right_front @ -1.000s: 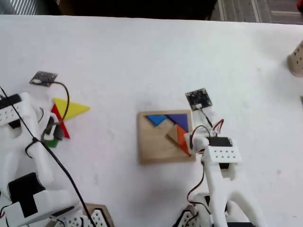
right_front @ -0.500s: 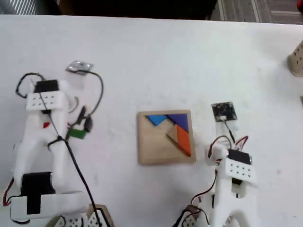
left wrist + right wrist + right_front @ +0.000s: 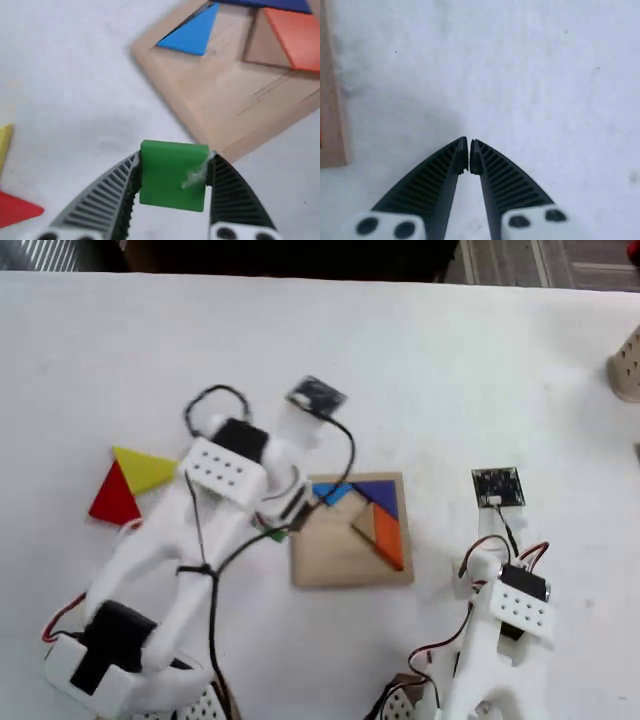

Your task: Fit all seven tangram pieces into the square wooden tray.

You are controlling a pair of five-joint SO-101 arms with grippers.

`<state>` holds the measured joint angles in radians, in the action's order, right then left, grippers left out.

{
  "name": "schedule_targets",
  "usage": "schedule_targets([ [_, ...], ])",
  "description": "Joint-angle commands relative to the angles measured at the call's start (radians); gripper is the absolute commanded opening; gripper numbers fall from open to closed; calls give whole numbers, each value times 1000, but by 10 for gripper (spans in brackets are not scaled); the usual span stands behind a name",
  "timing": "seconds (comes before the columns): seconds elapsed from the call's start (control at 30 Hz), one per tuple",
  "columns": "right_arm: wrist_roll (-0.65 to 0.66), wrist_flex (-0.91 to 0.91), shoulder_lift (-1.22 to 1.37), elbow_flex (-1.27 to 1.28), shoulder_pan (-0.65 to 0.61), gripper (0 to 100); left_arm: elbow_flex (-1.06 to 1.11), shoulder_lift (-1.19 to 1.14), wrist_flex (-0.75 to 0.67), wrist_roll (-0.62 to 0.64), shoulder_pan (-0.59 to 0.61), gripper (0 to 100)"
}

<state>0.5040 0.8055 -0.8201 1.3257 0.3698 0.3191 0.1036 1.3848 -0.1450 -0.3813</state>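
The square wooden tray (image 3: pixel 330 560) lies mid-table and holds a light blue triangle (image 3: pixel 330 492), a dark blue piece (image 3: pixel 378 492), an orange piece (image 3: pixel 388 532) and a tan piece (image 3: pixel 365 522). My left gripper (image 3: pixel 172 172) is shut on the green square (image 3: pixel 173 175), held just off the tray's left edge (image 3: pixel 200 125); the green square (image 3: pixel 277 534) peeks out under the arm. A yellow triangle (image 3: pixel 145 468) and a red triangle (image 3: pixel 114 498) lie on the table at the left. My right gripper (image 3: pixel 469 156) is shut, with nothing in it, over bare table right of the tray (image 3: pixel 331 100).
A perforated beige object (image 3: pixel 627 365) stands at the table's right edge. Cables loop over the left arm (image 3: pixel 215 475). The right arm (image 3: pixel 505 615) stands at the front right. White table spreads behind the tray.
The left arm has swung right from the loose pieces to the tray's left edge, carrying the green square. The right arm has drawn back from the tray toward the front right.
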Motion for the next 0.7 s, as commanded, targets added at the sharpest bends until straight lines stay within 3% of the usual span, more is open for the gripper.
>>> schedule_targets([
  [0.0,14,13,-7,-6,7,19,-46,13,-74,6,-102,173],
  [0.17,14,13,-7,-6,5,19,-49,-39,-138,-31,-154,181],
  [0.33,14,13,-7,-6,4,19,-48,-150,-190,-55,-194,290],
  [0.47,14,13,-7,-6,4,19,-49,-229,-249,-63,-193,297],
  [0.67,14,12,-7,-6,2,19,-58,-174,-201,-64,-180,297],
])
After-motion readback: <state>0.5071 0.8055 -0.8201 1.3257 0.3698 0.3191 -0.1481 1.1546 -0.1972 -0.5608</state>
